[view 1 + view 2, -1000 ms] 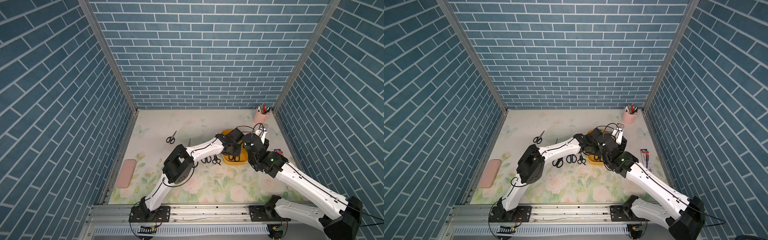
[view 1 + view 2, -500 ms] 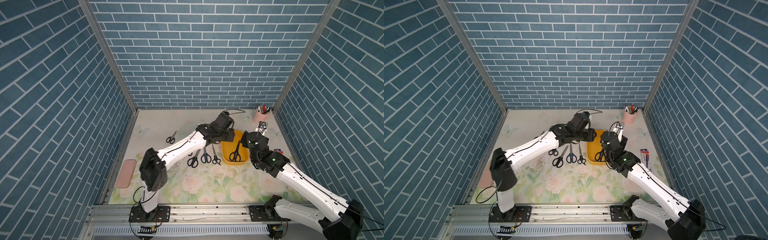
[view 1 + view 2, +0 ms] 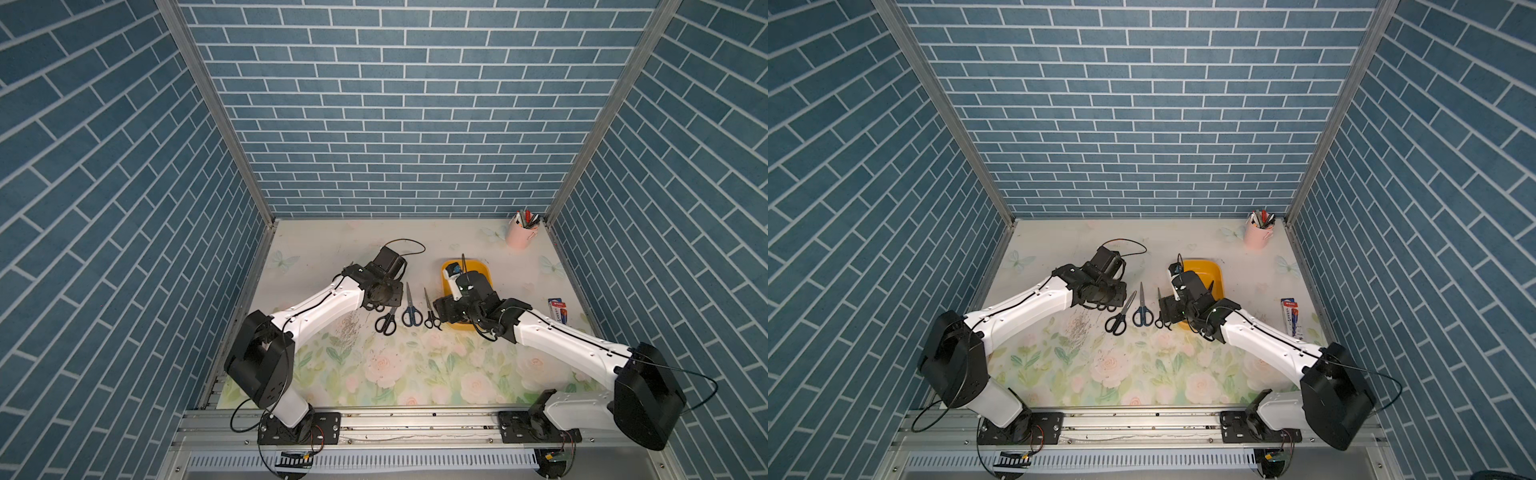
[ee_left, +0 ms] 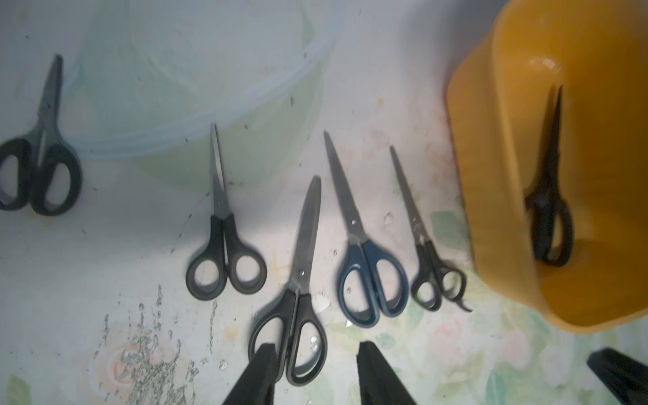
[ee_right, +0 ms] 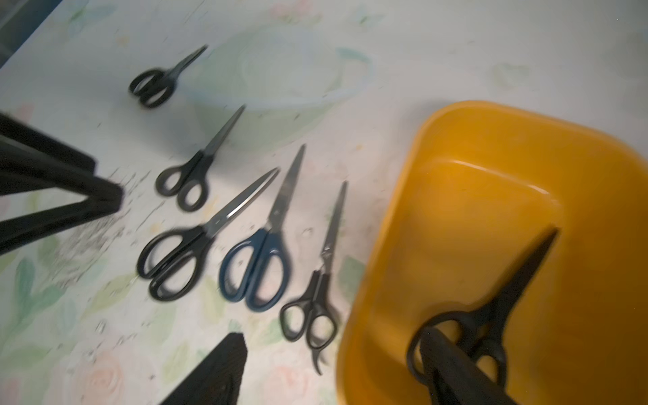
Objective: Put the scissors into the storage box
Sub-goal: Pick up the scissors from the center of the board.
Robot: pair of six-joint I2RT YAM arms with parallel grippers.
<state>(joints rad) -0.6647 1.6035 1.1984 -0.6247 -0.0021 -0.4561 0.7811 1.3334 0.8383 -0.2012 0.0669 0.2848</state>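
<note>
Left wrist view: left tool [image 4: 317,347], jaws apart, empty, over large black-handled steel scissors [image 4: 298,298]. Six pairs counted: five flat on floral worktop [image 4: 105,245], one black pair [image 4: 550,217] inside shallow yellow-orange plastic storage box [image 4: 491,210], partly cut off; right tool [image 5: 333,335] spread wide, released. Blue brick-pattern walls [image 3: 374,124] enclose all.

The left gripper [image 4: 317,347] is withdrawn from the storage box [image 5: 456,210]; its parted jaws now frame a handle loop of the large black scissors [image 4: 303,245]. The right gripper [image 5: 333,335] now spreads its jaws wider, the boxed black scissors [image 5: 505,287] lying loose, handles beneath one jaw.
</note>
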